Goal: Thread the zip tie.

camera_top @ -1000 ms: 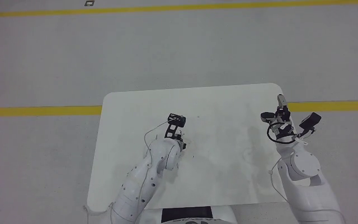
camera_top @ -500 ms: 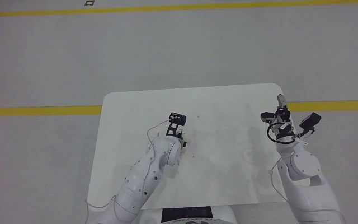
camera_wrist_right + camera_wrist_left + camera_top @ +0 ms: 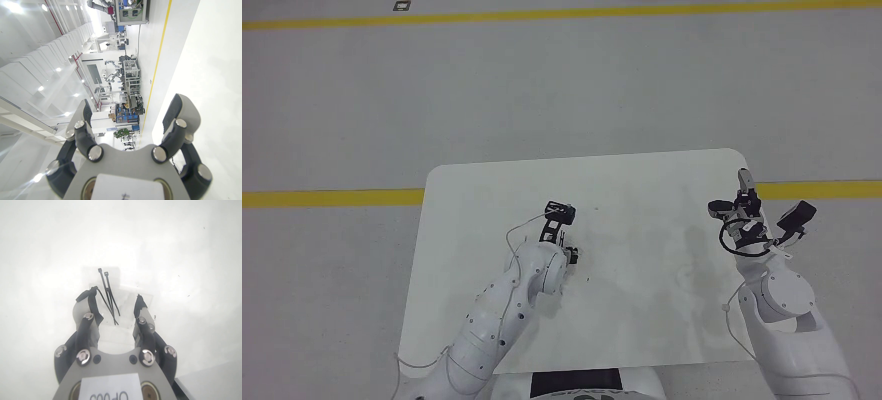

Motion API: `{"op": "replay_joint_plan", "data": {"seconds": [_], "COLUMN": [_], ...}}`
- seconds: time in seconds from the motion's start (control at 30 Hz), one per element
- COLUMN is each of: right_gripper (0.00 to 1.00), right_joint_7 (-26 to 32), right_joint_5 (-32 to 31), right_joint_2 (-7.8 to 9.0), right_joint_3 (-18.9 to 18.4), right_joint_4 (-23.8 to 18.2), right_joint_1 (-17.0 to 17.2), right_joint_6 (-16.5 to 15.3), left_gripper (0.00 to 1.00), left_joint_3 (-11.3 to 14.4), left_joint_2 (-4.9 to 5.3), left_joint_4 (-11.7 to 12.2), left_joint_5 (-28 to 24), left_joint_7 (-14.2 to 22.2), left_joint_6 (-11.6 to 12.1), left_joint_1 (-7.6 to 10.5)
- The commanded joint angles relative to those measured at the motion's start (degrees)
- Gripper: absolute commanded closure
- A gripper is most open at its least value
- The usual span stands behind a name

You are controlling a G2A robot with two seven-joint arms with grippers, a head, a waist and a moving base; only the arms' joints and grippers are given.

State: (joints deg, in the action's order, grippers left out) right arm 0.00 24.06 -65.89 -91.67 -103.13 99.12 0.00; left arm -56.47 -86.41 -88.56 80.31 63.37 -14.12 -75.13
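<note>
The left end effector [image 3: 115,293] has its fingers spread apart and holds nothing firmly. It points down at the bench [image 3: 642,300] just left of the middle of the top view. In its wrist view a few black zip ties [image 3: 107,289] lie loose and crossed on the bench in the gap between the fingers and just beyond their tips. They appear to lie on a faint clear film [image 3: 130,298]. One thin strand runs up to the tip of one finger and seems to touch it, but whether it is caught there cannot be told.

The task looks barely begun. No tail sits in any head, no loop is formed, and no tie is lifted. One tie has yet to be picked from the pile, gripped, and its tail fed through its own head, which probably needs both arms.

The left arm reaches from the lower left of the top view, elbow bent, wrist tipped toward the bench. The right end effector [image 3: 130,103] is also spread and empty. It is raised at the bench's right edge [image 3: 745,195], aimed out into the room, well apart from the ties.
</note>
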Motion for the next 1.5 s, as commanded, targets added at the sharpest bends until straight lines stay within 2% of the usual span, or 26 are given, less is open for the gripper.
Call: {"op": "replay_joint_plan", "data": {"seconds": [0.0, 0.13, 0.3, 0.43, 0.73, 0.97, 1.2, 1.47], "right_gripper": [0.00, 0.00, 0.00, 0.00, 0.00, 0.00, 0.00, 0.00], "right_joint_7": [0.00, 0.00, 0.00, 0.00, 0.00, 0.00, 0.00, 0.00], "right_joint_5": [0.00, 0.00, 0.00, 0.00, 0.00, 0.00, 0.00, 0.00], "right_joint_2": [0.00, 0.00, 0.00, 0.00, 0.00, 0.00, 0.00, 0.00], "right_joint_3": [0.00, 0.00, 0.00, 0.00, 0.00, 0.00, 0.00, 0.00], "right_joint_4": [0.00, 0.00, 0.00, 0.00, 0.00, 0.00, 0.00, 0.00], "right_joint_1": [0.00, 0.00, 0.00, 0.00, 0.00, 0.00, 0.00, 0.00], "right_joint_6": [0.00, 0.00, 0.00, 0.00, 0.00, 0.00, 0.00, 0.00], "left_gripper": [0.64, 0.72, 0.74, 0.77, 0.77, 0.78, 0.78, 0.79], "left_joint_3": [-0.01, 0.18, 0.21, 0.19, 0.66, 0.94, 0.87, 1.40], "left_joint_2": [0.05, 0.19, 0.40, 0.50, 0.77, 0.98, 1.16, 1.38], "left_joint_4": [0.08, -0.23, -0.91, -0.51, -1.73, -1.80, -1.21, -2.05], "left_joint_5": [-0.21, -0.25, -0.11, -0.48, -1.14, -1.25, -0.64, 0.63], "left_joint_7": [-0.01, 0.21, 0.32, 0.03, -0.83, -1.04, -1.48, -0.91], "left_joint_6": [-0.02, 0.01, -0.11, -0.16, 0.09, 0.26, -1.13, -1.97], "left_joint_1": [0.05, -0.03, -0.36, -0.23, -0.77, -0.72, -0.52, -0.87]}}
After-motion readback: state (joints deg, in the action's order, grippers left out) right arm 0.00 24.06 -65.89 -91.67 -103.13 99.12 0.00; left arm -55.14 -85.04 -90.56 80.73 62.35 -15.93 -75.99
